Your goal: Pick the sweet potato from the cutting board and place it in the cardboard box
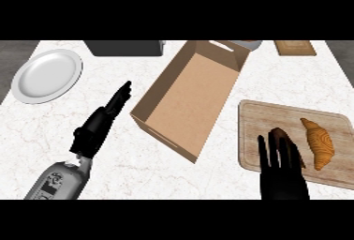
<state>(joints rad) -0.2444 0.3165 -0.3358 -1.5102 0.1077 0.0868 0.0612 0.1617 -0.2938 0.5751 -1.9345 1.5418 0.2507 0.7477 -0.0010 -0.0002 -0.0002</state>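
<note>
A wooden cutting board (259,112) lies at the right of the counter. On it a dark brown sweet potato (278,134) shows only its far end; my right hand (281,173) lies over the rest of it with fingers straight, open. A golden croissant (319,143) sits on the board just right of the hand. The open cardboard box (187,98) stands in the middle, left of the board, with nothing inside. My left hand (100,124) hovers left of the box, fingers extended and open.
A white plate (47,75) sits at the far left. A dark grey container (124,47) stands at the back edge, and a small wooden board (295,47) at the back right. The counter's edges show at both far corners.
</note>
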